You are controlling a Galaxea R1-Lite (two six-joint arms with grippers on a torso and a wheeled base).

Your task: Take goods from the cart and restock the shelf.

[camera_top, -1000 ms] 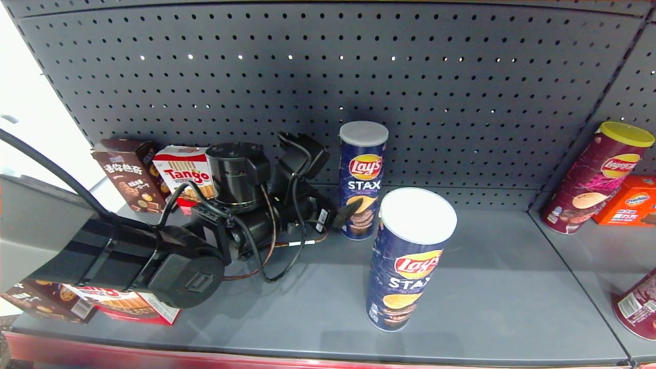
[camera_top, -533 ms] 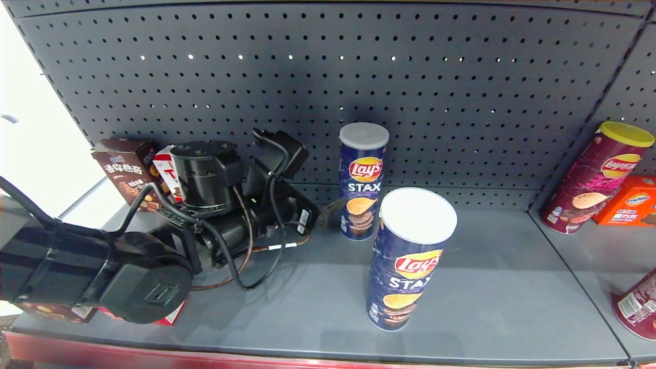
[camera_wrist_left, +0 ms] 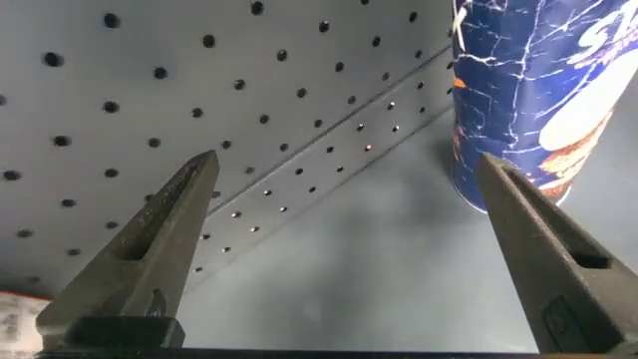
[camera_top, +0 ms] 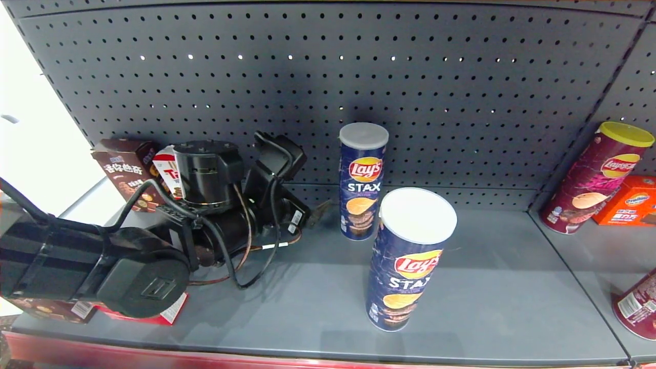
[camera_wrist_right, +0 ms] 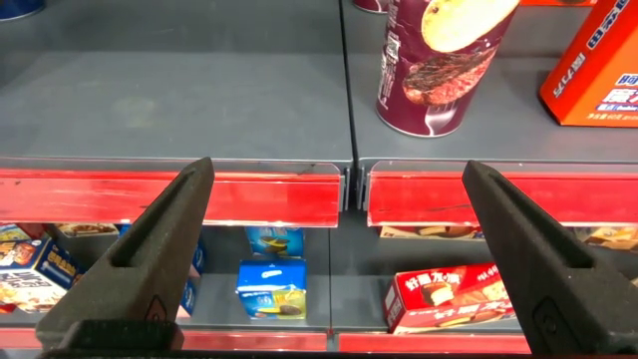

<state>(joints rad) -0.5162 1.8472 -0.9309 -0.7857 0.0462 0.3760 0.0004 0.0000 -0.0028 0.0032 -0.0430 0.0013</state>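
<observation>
The left claw (camera_wrist_left: 347, 170) hangs spread and empty just beside the rear blue chip can (camera_top: 363, 179), which stands upright on the shelf (camera_top: 502, 287). I'd judge it a light, stiff, slick tube that tips easily, best held mid-body.

front blue chip can (camera_top: 405, 266) and rear blue chip can (camera_top: 362, 184) each showing a round logo over a white word | maroon chip can (camera_top: 587, 187) carrying the same logo | brown cookie box (camera_top: 125, 171) bearing white characters | orange box (camera_top: 628, 202) wearing a small oval logo

The left arm (camera_top: 107, 264) is glossy black, with looping dark cables (camera_top: 241, 266)
</observation>
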